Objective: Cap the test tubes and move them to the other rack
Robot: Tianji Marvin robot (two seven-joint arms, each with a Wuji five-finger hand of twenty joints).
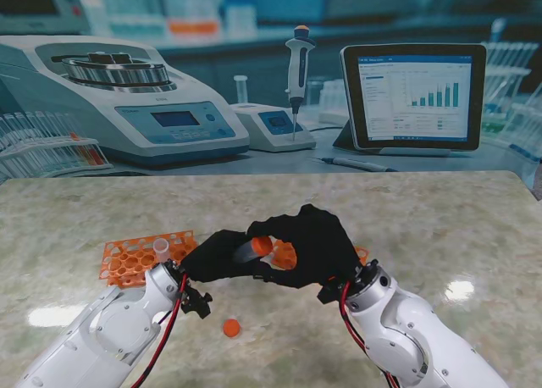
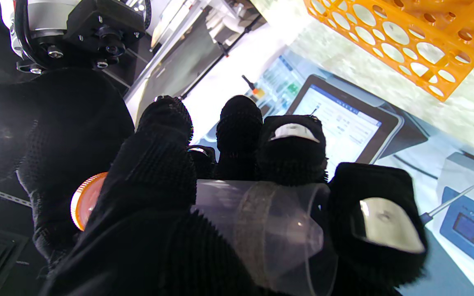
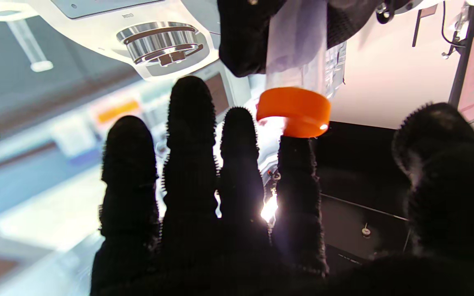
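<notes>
- Stand view: left hand (image 1: 216, 254) grips a tube (image 1: 251, 251) above the table (image 1: 440, 227), near the rack (image 1: 127, 261); a loose cap (image 1: 231, 327) lies nearer me.
- Left wrist: fingers (image 2: 159, 164) wrap the tube (image 2: 270, 230).
- Right wrist: right hand (image 3: 228, 197) spread, one fingertip touching the tube's cap (image 3: 293, 110).

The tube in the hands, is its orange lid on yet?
On, it seems. The orange cap sits at the tube's end, held in the left hand; whether it's tight, cannot tell.

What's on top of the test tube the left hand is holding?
An orange cap sits at the test tube mouth, with the right hand fingers against it. Whether it is fully seated is hidden.
</notes>
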